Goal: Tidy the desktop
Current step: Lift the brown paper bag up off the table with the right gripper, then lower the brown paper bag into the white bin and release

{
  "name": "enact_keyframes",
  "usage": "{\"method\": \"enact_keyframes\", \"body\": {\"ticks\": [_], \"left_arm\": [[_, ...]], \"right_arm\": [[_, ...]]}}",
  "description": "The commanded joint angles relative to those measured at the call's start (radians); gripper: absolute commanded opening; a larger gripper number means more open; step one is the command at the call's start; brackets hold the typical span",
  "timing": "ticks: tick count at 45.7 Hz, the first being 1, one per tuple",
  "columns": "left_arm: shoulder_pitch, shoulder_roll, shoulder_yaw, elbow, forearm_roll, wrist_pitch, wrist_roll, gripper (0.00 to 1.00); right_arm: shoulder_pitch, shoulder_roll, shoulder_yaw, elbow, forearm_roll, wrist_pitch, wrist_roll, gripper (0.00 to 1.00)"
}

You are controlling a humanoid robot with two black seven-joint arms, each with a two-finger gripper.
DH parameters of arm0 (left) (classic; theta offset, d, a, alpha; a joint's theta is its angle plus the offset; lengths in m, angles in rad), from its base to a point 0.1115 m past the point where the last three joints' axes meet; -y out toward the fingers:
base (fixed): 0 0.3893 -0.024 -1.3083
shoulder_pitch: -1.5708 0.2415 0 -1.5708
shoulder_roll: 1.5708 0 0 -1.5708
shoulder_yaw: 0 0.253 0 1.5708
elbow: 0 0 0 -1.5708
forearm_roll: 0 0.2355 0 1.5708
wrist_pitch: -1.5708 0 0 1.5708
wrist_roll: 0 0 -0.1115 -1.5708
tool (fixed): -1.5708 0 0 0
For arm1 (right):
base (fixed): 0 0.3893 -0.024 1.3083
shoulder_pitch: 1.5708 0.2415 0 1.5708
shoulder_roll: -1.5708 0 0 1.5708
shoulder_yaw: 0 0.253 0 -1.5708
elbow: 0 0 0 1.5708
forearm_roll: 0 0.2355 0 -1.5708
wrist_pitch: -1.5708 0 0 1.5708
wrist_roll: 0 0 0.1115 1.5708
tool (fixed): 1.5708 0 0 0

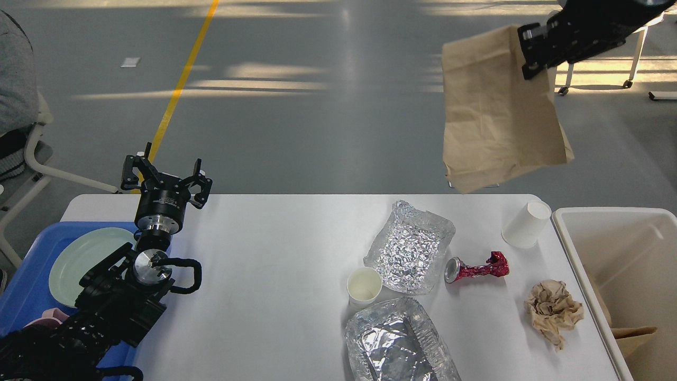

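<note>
While clamped on a paper bag [500, 114], right end effector [531, 50] hangs high.

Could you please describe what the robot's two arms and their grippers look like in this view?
Both arms are black. The left arm has bulky, ribbed black links, a shiny silver disc at one joint, a looping black cable beside it, and a cylindrical black wrist with a silver ring. Its left gripper has two dark, angular fingers with small pale tips. Only the blocky black end of the right gripper shows; its fingers cannot be told apart.
</note>
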Motion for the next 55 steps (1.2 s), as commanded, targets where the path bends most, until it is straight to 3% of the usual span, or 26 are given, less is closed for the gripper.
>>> {"method": "enact_keyframes", "body": {"ticks": [1, 14, 22, 39, 55], "left_arm": [[0.000, 0.000, 0.000, 0.000, 0.000, 0.000, 0.000, 1.00], [0.000, 0.000, 0.000, 0.000, 0.000, 0.000, 0.000, 1.00], [0.000, 0.000, 0.000, 0.000, 0.000, 0.000, 0.000, 1.00], [0.000, 0.000, 0.000, 0.000, 0.000, 0.000, 0.000, 1.00], [0.000, 0.000, 0.000, 0.000, 0.000, 0.001, 0.000, 1.00]], "right_arm": [[0.093, 0.000, 0.043, -0.004, 0.015, 0.000, 0.000, 0.00], [0.219, -0.002, 0.126, -0.016, 0.052, 0.000, 0.000, 0.00], [0.193, 0.002, 0.128, -0.072, 0.060, 0.000, -0.005, 0.00], [-0.346, 0.023, 0.100, -0.531, 0.035, 0.000, -0.074, 0.00], [-0.540, 0.020, -0.252, -0.559, 0.035, 0.000, -0.074, 0.00]]}}
